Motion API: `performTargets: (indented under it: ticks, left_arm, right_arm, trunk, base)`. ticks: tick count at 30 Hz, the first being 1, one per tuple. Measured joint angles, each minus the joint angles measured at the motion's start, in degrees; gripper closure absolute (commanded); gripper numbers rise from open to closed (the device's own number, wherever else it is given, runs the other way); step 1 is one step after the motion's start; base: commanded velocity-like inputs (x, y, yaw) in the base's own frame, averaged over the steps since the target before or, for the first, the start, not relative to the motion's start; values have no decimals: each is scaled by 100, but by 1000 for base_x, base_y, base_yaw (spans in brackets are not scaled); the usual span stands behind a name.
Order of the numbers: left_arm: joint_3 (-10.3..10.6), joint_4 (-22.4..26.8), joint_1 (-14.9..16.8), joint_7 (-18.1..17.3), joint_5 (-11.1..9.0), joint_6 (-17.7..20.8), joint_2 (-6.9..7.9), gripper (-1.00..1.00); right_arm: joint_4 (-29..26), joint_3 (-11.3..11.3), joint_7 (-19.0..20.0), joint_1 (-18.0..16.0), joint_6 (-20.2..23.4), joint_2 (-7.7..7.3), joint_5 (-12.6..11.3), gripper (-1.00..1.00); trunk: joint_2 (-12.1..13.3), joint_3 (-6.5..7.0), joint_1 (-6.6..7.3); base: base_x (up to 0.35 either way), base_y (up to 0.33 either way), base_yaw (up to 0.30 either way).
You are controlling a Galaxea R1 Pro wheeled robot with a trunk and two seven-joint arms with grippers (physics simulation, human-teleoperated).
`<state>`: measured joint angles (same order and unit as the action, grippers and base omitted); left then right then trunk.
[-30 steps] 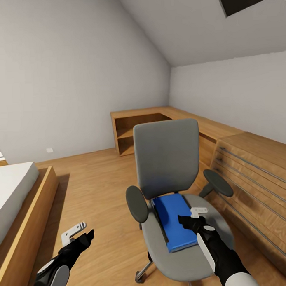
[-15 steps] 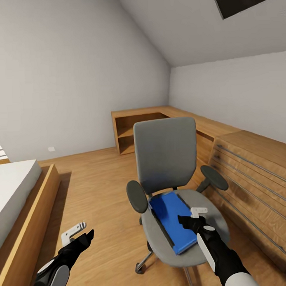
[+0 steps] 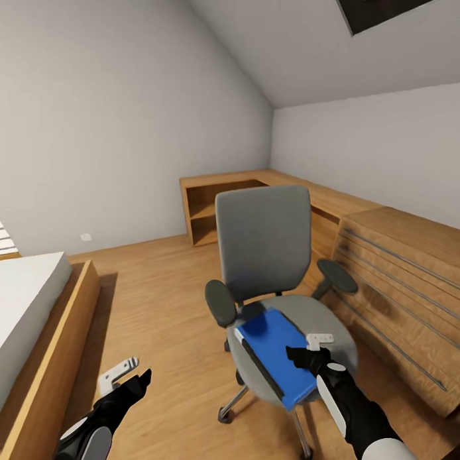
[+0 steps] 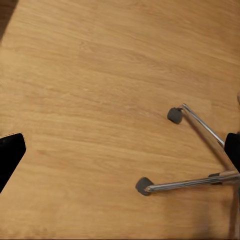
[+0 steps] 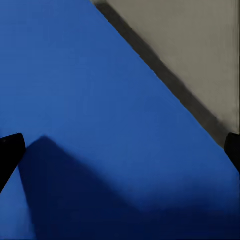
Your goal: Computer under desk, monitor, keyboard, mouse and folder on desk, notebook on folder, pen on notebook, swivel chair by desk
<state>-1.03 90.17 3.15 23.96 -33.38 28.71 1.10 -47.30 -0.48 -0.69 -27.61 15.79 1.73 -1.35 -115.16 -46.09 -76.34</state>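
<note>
the folder is lying on the swivel chair seat. the right claw is pressed down on it, fingers spread and released — contact is probably there, though the view is tight. the left claw is hanging released over the wooden floor.

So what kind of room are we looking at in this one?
Likely an attic bedroom: a bed at the left, a sloped ceiling, a grey swivel chair on wood flooring, and a low wooden drawer unit.
</note>
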Motion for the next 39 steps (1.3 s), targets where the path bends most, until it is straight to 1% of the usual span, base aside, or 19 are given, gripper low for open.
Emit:
performTargets:
  ticks: [7, 15, 26, 39]
  left_arm:
    - [-1, 0, 2, -1, -2, -3, -2, -100]
    - [1, 0, 1, -7, -10, -2, -6, -100]
    - [3, 0, 0, 19, 4, 0, -7, -100]
    - [3, 1, 5, 26, 6, -3, -7, -100]
  right_arm:
    - [-4, 0, 0, 0, 0, 1, -1, -100]
    - [-16, 2, 4, 0, 1, 2, -4, -100]
    - [298, -1, -4, -2, -3, 0, 15, -100]
    - [300, -7, -14, 2, -153, -6, 14, -100]
  trunk:
    - [0, 0, 3]
    - [0, 0, 2]
    - [439, 198, 244]
    - [961, 430, 529]
  base:
    - [-43, 0, 0]
    - [-115, 0, 0]
    - [-4, 0, 0]
    - [0, 0, 0]
